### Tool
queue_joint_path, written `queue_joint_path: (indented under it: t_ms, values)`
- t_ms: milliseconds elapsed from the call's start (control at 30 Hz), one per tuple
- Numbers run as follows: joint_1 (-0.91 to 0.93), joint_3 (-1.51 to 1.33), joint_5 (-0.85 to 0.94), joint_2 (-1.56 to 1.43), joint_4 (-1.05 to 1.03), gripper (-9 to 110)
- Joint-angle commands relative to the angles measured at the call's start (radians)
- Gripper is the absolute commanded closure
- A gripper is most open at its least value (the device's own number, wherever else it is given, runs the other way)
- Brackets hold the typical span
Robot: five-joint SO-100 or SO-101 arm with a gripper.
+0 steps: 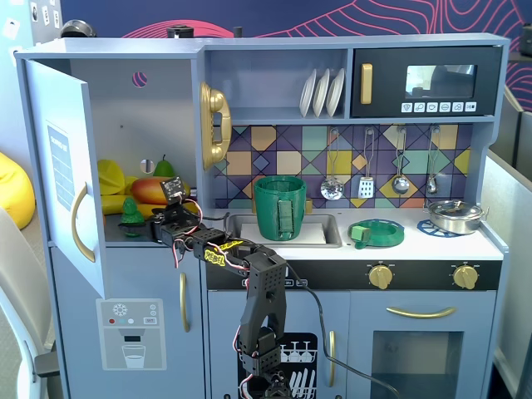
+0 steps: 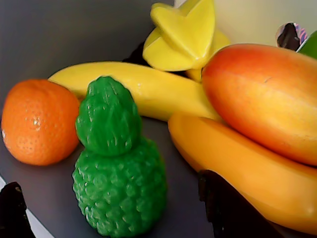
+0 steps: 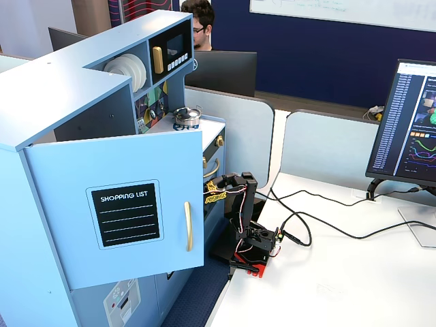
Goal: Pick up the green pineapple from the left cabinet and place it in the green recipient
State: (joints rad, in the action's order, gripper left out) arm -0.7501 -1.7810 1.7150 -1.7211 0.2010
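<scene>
Fingers (image 2: 225, 208) are seen spread apart at either side of the green pineapple (image 2: 119, 168) in the wrist view, while in a fixed view the green pineapple (image 1: 131, 212) is shown standing upright inside the left cabinet (image 1: 125, 125), just beside the gripper (image 1: 158, 226).

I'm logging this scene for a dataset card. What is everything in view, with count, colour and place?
green pineapple: 1, dark green, on the shelf of the left cabinet, door open
orange: 1, orange, beside the pineapple in the wrist view
bananas: 2, yellow, behind and beside the pineapple
mango: 1, orange-red, lying on a banana
star fruit: 1, yellow, at the back
green recipient: 1, dark green, at the sink
flat dish: 1, green, on the counter
plates: 3, white, upper rack
steel pot: 1, silver, on the hob
toy phone: 1, gold, on the wall
monitor: 1, black, on the desk
claw: 1, black, open around the pineapple
</scene>
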Motion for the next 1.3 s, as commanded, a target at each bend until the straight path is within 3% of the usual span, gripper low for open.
queue_joint_path:
  t_ms: [0,900,967,1100,1267]
  values:
    - [0.017,0.080,-0.025,0.003,0.012,60]
    - [-0.023,0.342,-0.067,0.261,-0.034,65]
    - [-0.023,0.359,-0.058,0.276,-0.029,71]
    - [-0.025,0.377,0.018,0.288,-0.029,101]
    - [-0.017,0.347,0.008,0.232,-0.069,101]
